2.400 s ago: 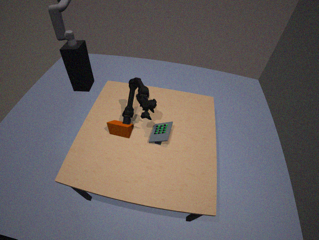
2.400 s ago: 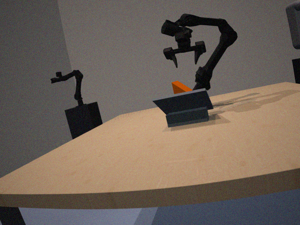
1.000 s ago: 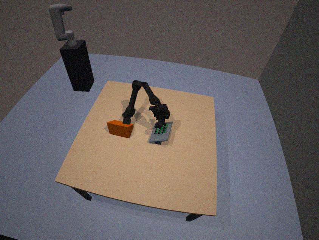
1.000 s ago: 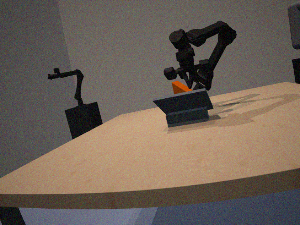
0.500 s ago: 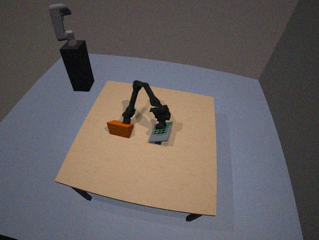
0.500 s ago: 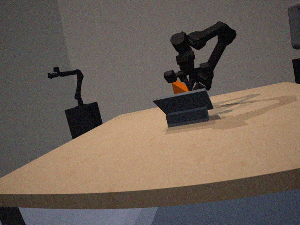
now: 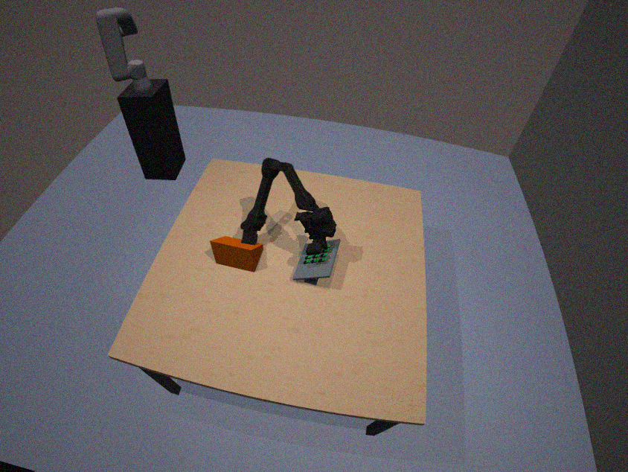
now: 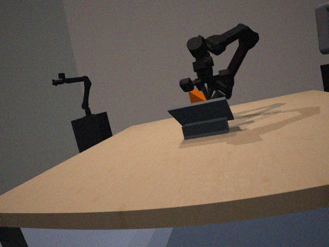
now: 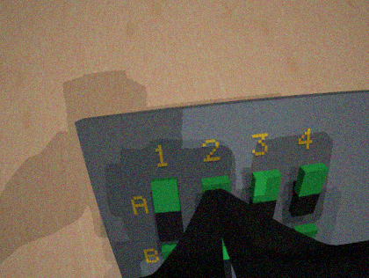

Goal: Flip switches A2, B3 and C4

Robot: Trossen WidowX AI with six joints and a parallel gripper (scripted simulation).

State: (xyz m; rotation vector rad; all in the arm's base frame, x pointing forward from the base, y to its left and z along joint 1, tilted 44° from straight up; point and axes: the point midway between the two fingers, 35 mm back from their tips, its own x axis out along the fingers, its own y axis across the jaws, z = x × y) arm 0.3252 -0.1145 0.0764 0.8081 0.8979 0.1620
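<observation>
The grey panel (image 7: 310, 273) (image 8: 203, 113) (image 9: 246, 120) is tilted on a block; its switches are green at the far end and black at the near end. My gripper (image 7: 315, 249) (image 8: 208, 98) (image 9: 213, 198) is shut and empty, pointing down at the panel. In the wrist view its tips overlap switch A2 (image 9: 216, 182), leaving only the green far end in sight; contact cannot be told. Switches A1 (image 9: 166, 196), A3 (image 9: 266, 185) and A4 (image 9: 312, 179) show beside it. B1 (image 9: 169, 251) and B4 (image 9: 306, 230) show partly. The fingers hide most of B3; C4 is out of the wrist view.
An orange block (image 7: 235, 254) (image 8: 196, 96) stands on the wooden table (image 7: 263, 324) (image 8: 149, 170) near my arm's base. Off the table, a grey arm (image 7: 115, 48) stands on a black pedestal (image 7: 152, 134), and a black arm (image 8: 86, 92) stands on another.
</observation>
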